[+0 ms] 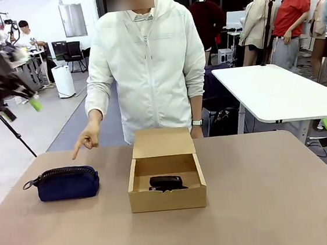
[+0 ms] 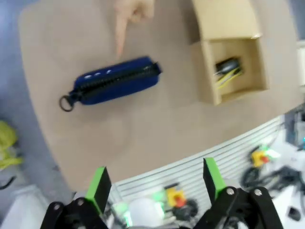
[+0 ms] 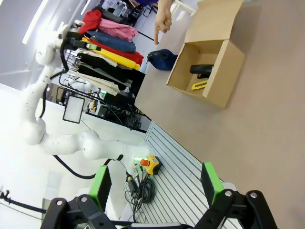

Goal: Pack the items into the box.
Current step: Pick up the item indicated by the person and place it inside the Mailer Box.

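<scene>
The navy-blue soft fabric zip pouch [image 1: 68, 183] lies flat on the table to the left of the small brown cardboard box [image 1: 168, 199], well apart from it, zip upward and pull loop pointing away from the box. It is the one item left outside. The small black stapler [image 1: 166, 182] is already on the box floor, with a slim yellow thing [image 3: 199, 86] beside it that I cannot identify. The lid flap stands up on the box's far side, so the opening is free from above. The person's hand [image 1: 87, 139] points a finger down just beyond the pouch, apparently marking it as next. The left gripper [image 2: 156, 180] hangs high, left of the box, fingers wide and empty, not yet lined up over the pouch. The right gripper [image 3: 155, 181], also spread wide and empty, is well back from the box.
</scene>
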